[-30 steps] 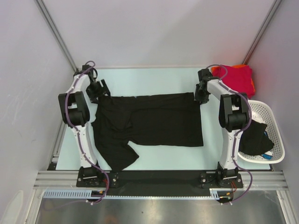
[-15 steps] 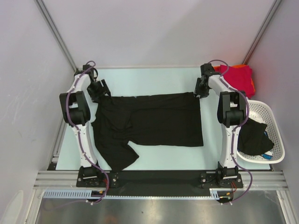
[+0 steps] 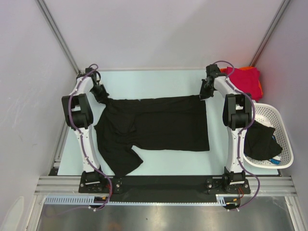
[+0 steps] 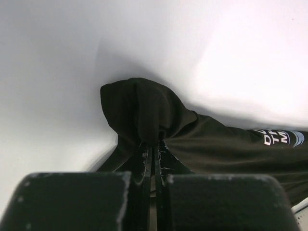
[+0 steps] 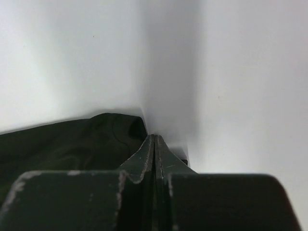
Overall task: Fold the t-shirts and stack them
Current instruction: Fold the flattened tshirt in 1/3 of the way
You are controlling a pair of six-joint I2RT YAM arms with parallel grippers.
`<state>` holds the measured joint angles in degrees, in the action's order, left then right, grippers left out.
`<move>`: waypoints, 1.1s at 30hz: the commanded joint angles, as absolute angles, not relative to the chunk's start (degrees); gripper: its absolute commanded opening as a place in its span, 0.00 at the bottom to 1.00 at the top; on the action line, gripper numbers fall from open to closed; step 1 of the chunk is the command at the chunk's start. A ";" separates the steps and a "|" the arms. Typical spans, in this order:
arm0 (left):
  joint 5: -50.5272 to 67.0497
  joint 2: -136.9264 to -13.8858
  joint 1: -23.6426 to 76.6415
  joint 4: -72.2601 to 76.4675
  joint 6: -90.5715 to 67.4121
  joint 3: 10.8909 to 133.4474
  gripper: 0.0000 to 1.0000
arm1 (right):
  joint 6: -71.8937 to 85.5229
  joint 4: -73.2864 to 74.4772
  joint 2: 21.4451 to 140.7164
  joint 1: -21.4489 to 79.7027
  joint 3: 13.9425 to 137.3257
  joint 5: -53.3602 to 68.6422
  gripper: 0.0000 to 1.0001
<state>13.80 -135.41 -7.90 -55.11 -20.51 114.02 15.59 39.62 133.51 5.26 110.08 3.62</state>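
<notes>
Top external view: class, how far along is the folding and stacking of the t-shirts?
Done: crimson red shirt piled with orange shirt, far right. In hand: black cloth t-shirt lies spread; left gripper pinches its corner, right gripper shut beside the other. Left: folding it; dark garment in white plastic lattice basket.

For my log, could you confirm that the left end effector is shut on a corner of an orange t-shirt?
Not quite: the t-shirt is black, not orange. The left wrist view shows the left end effector shut on a corner of it.
</notes>
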 commanded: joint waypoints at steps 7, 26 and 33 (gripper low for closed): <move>12.66 -137.20 -8.00 -55.46 -21.27 119.18 0.00 | 14.85 40.08 134.12 5.54 111.44 2.90 0.00; 13.27 -139.39 -9.05 -54.76 -23.99 125.24 0.00 | 16.52 41.82 139.21 5.63 122.60 -2.02 0.00; 14.15 -138.96 -9.32 -54.32 -23.47 122.79 0.00 | 16.52 42.54 137.56 5.36 121.21 -0.62 0.29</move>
<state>13.76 -139.15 -8.51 -56.10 -23.03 122.37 16.69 42.41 139.61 5.39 121.82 -0.49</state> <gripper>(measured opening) 0.011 0.239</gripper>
